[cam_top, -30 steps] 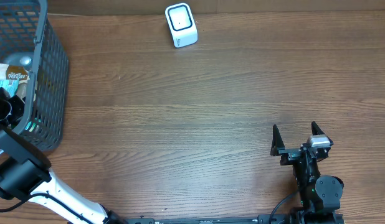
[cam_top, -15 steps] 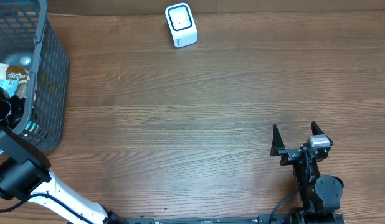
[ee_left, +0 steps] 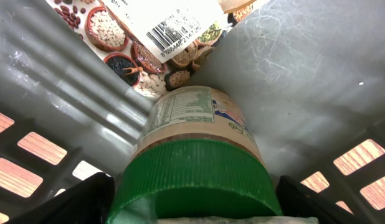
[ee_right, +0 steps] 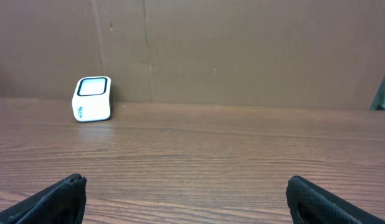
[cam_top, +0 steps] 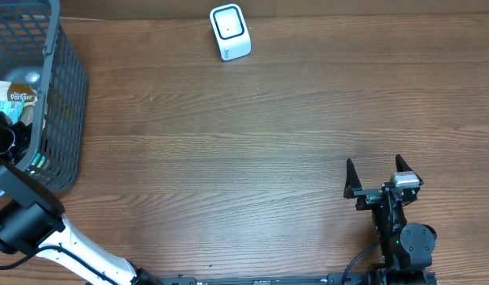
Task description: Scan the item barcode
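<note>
Inside the grey basket (ee_left: 304, 81) a jar (ee_left: 195, 118) with a green lid (ee_left: 192, 171) lies on its side, lid toward the left wrist camera. My left gripper (ee_left: 194, 208) straddles the lid, a black finger (ee_left: 80, 202) against each side, shut on the jar. Behind the jar lies a bean-printed packet with a white barcode label (ee_left: 174, 28). The white scanner (cam_top: 229, 32) stands at the table's far edge, and shows again as the scanner (ee_right: 91, 98) in the right wrist view. My right gripper (cam_top: 379, 176) rests open near the front right, nothing between its fingers.
The mesh basket (cam_top: 66, 103) stands at the table's left edge with other packets (cam_top: 15, 95) inside. My left arm (cam_top: 23, 206) reaches into it from the front left. A brown cardboard wall (ee_right: 242, 50) rises behind the table.
</note>
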Action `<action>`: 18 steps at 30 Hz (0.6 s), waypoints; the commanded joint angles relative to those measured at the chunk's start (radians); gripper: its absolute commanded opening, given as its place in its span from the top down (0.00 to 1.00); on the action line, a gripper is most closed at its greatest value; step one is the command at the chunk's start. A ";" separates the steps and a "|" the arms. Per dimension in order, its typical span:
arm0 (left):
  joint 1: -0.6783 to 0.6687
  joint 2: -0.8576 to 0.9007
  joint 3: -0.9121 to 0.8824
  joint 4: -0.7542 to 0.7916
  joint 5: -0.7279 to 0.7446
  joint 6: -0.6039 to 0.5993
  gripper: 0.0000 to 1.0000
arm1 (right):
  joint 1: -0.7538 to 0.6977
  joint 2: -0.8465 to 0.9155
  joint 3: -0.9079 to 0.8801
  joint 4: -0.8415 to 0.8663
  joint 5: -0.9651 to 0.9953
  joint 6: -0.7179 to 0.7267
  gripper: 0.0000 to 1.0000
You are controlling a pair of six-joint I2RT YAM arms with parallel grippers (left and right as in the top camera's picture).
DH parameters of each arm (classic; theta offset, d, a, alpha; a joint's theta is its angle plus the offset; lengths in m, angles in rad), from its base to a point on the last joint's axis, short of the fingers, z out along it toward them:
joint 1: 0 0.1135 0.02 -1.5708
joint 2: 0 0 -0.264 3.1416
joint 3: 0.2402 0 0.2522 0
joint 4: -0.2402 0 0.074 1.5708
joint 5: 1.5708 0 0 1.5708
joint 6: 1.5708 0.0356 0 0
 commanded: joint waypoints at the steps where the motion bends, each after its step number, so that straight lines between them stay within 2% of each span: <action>1: 0.006 -0.023 -0.009 0.001 0.011 -0.019 0.15 | -0.005 -0.006 -0.010 0.007 0.002 0.007 0.00; 13: 0.006 -0.023 -0.100 0.072 0.016 -0.027 0.16 | -0.005 -0.006 -0.010 0.007 0.002 0.007 0.00; 15: 0.006 -0.023 -0.102 0.081 0.016 -0.033 0.20 | -0.005 -0.006 -0.010 0.007 0.002 0.007 0.00; 18: 0.006 -0.023 -0.101 0.091 0.043 -0.033 0.34 | -0.005 -0.006 -0.010 0.007 0.002 0.007 0.00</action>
